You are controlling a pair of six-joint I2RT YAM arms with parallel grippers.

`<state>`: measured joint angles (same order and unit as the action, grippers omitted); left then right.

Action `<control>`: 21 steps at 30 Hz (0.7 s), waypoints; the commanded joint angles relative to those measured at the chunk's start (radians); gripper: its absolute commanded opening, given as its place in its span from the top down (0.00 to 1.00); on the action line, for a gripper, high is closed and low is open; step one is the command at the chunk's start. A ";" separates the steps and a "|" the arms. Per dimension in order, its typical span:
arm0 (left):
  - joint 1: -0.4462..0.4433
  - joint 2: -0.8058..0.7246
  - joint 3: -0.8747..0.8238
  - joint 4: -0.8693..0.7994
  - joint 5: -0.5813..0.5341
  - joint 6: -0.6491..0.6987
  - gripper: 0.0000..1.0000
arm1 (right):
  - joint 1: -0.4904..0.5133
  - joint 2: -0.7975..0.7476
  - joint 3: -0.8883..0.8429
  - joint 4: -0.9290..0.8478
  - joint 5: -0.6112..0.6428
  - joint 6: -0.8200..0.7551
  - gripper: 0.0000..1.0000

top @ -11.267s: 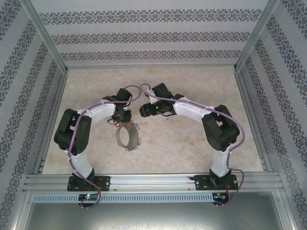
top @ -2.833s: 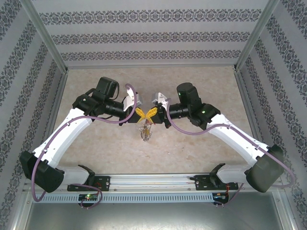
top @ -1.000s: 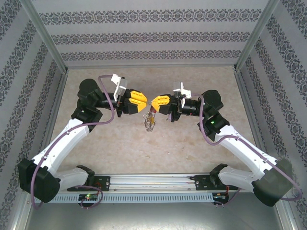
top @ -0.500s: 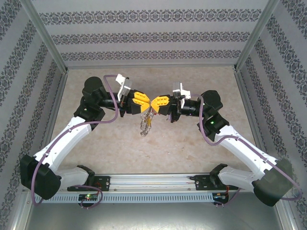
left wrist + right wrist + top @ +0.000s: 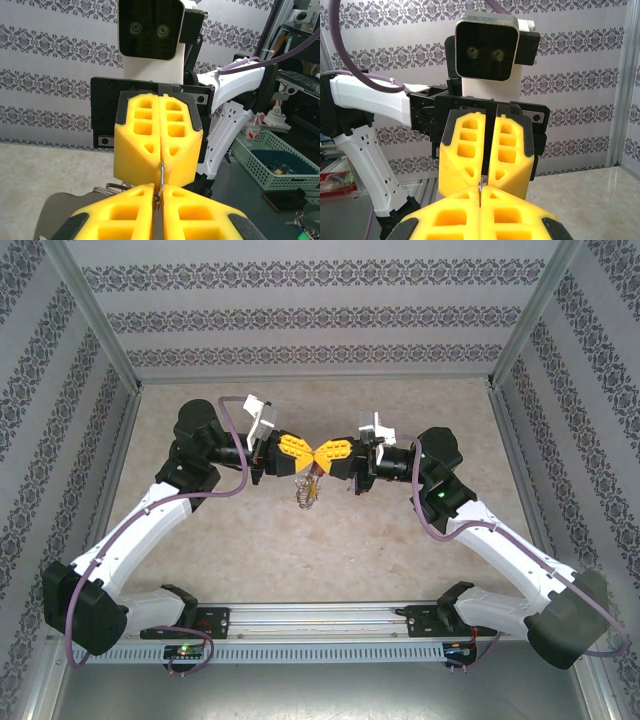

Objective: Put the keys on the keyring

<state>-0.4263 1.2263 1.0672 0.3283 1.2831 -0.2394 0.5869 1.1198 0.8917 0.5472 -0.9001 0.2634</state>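
Observation:
My left gripper [image 5: 308, 453] and right gripper [image 5: 321, 453] meet tip to tip above the middle of the table. The keyring [image 5: 305, 490] hangs folded beneath them, its small silvery wire loops bunched together. In the left wrist view my left gripper [image 5: 158, 199] is shut on a thin wire of the keyring [image 5: 162, 174], which runs up into the shut yellow fingers [image 5: 137, 150] of the right gripper opposite. In the right wrist view my right gripper [image 5: 479, 200] is shut on the same wire [image 5: 479, 189], with the left gripper's fingers [image 5: 465, 150] just beyond.
The beige tabletop [image 5: 400, 550] is walled by patterned panels [image 5: 320, 315] on three sides, and an aluminium rail [image 5: 320, 620] crosses the near edge. A green basket [image 5: 270, 160] stands beyond the table in the left wrist view.
The left gripper moved right until its tips met the right gripper's, then closed on the keyring wire. The hanging bunch rose high above the table. The right arm rose too.

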 commanded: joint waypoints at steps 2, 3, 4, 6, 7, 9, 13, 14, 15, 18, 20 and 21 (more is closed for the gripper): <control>-0.017 0.010 0.023 0.054 0.011 -0.015 0.93 | 0.011 -0.002 0.001 0.037 -0.006 -0.015 1.00; -0.017 0.009 0.023 0.055 0.014 -0.016 0.99 | 0.011 0.001 0.001 0.040 -0.007 -0.014 1.00; -0.017 0.009 0.022 0.054 0.016 -0.015 1.00 | 0.011 0.001 0.002 0.042 -0.007 -0.013 1.00; -0.017 0.003 0.021 0.031 0.010 0.004 1.00 | 0.011 0.000 0.005 0.033 -0.003 -0.016 1.00; -0.018 -0.001 0.025 0.007 0.005 0.023 1.00 | 0.011 -0.002 0.007 0.022 0.004 -0.023 1.00; -0.016 -0.011 0.041 -0.093 -0.015 0.098 1.00 | 0.010 -0.020 0.007 -0.033 0.033 -0.059 0.90; -0.014 -0.014 0.085 -0.303 -0.037 0.255 1.00 | -0.004 -0.089 -0.005 -0.189 0.130 -0.144 0.57; -0.012 -0.012 0.092 -0.335 -0.039 0.282 1.00 | -0.018 -0.112 -0.014 -0.211 0.147 -0.145 0.51; -0.011 -0.011 0.098 -0.362 -0.041 0.302 1.00 | -0.033 -0.135 -0.023 -0.233 0.157 -0.144 0.45; -0.010 -0.015 0.104 -0.406 -0.044 0.334 1.00 | -0.076 -0.188 -0.034 -0.318 0.176 -0.141 0.40; -0.009 -0.017 0.103 -0.423 -0.045 0.347 1.00 | -0.097 -0.208 -0.032 -0.391 0.210 -0.138 0.40; -0.009 -0.018 0.103 -0.434 -0.045 0.352 1.00 | -0.113 -0.212 -0.032 -0.422 0.232 -0.123 0.39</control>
<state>-0.4301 1.2278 1.1378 -0.0330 1.2285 0.0345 0.4984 0.9264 0.8669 0.2470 -0.7376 0.1467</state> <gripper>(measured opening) 0.049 0.603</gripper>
